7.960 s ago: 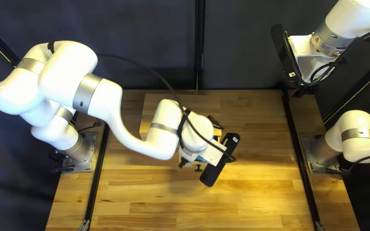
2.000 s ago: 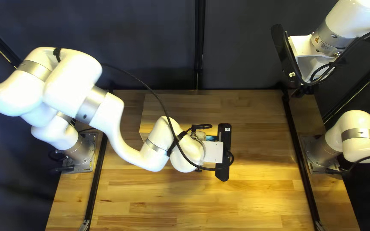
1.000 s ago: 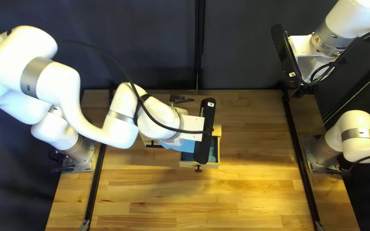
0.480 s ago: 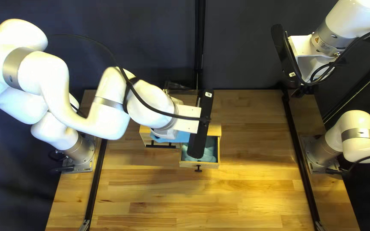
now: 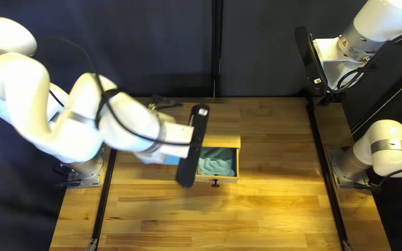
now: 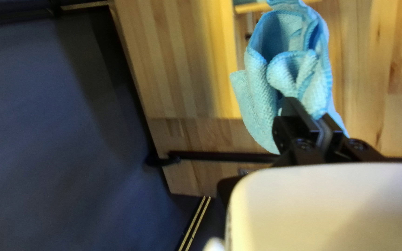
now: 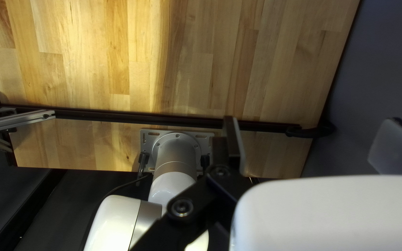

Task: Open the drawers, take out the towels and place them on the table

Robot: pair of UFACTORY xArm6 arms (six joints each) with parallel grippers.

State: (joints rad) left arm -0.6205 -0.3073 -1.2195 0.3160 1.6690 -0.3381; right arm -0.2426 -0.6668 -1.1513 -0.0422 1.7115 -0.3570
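Observation:
A small wooden drawer unit point(image 5: 222, 141) stands mid-table with its right drawer point(image 5: 218, 179) pulled out toward the near edge. A crumpled teal towel point(image 5: 215, 164) lies inside that drawer. My left gripper point(image 6: 305, 113) is shut on a light blue towel point(image 6: 284, 69), which hangs from its fingers above the table. From above, that blue towel point(image 5: 171, 160) peeks out under the left wrist, just left of the drawer. My right gripper point(image 7: 312, 146) is open and holds nothing, raised high over the table's right edge.
The left part of the drawer unit is hidden under my left arm point(image 5: 127, 122). My right arm's base point(image 7: 176, 153) is bolted at the table's right edge. Bare wooden table point(image 5: 222, 216) stretches in front of the drawer.
My left arm has swung left, away from the open drawer, carrying the blue towel. The teal towel in the drawer has come into full view. The right arm has not moved.

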